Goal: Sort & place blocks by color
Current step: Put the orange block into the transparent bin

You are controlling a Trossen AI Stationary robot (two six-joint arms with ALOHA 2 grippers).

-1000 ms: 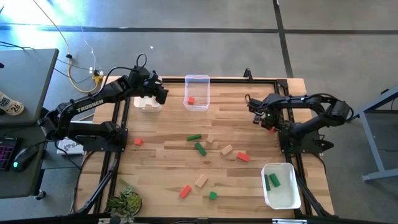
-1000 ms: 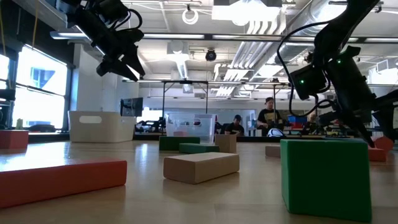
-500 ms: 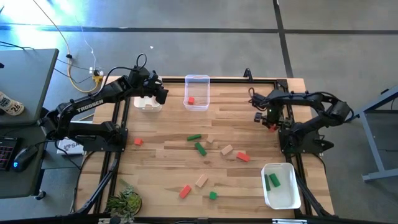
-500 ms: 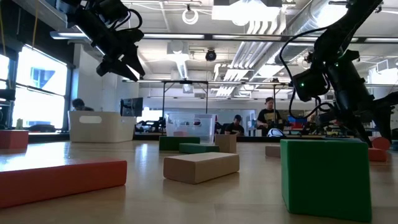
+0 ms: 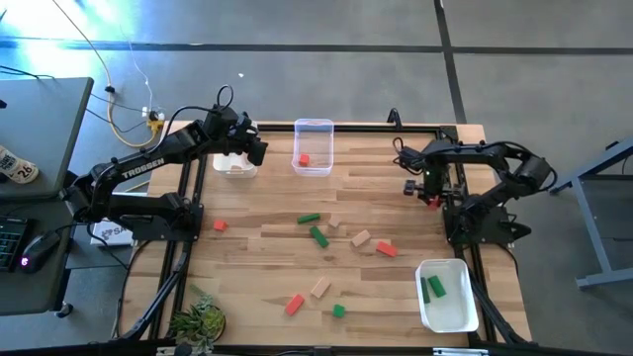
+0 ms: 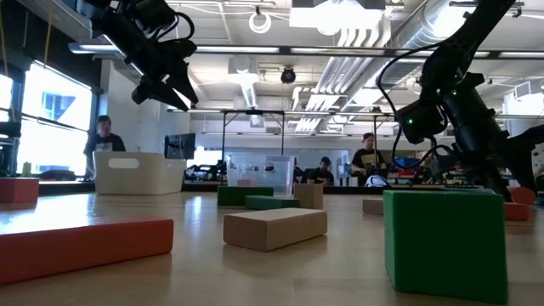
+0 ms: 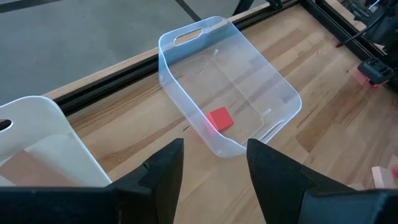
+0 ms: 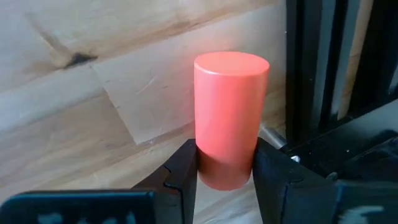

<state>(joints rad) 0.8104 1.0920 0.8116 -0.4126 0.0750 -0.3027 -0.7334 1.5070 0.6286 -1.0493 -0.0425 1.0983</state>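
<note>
Writing: "TROSSEN" is read in white on the left arm [image 5: 138, 166]; "SA" can be made out on a white card by its base, and "26" at the far left edge of the high view
Near edge: a green cube [image 6: 444, 242] stands closest in the low view, with a plain wood bar [image 6: 274, 227] beside it and a red bar [image 6: 81, 246] cut off by the frame edge
Scattered blocks: green, red and plain pieces [image 5: 317, 235] are spread over the middle of the table [image 5: 267, 287]; a red-and-wood pair [image 5: 307, 295] lies toward the near edge
White tub: two green blocks [image 5: 432, 288] are held in the white tub [image 5: 447, 317] at the near right corner
Right gripper: the right gripper [image 8: 225, 163] is closed on a red cylinder [image 8: 229, 112], which is held on its side between the fingertips [image 8: 183, 168] close above the wood, near the table's right frame rail; one end is hidden by the fingers
Right arm pose: the arm [image 5: 495, 163] is folded back over its base, wrist pointed down
Clear tub: one red cube [image 7: 219, 119] is seen in the clear tub [image 7: 186, 62] at the far edge
Left gripper: the left gripper [image 7: 214, 165] is parted with nothing between its fingers, raised above the table between the clear tub and a second white tub [image 7: 43, 112], whose contents are partly cut off
Left arm pose: stretched from its base toward the far edge
Hard to make out: people [image 6: 368, 160] far behind the table are too small to describe
</note>
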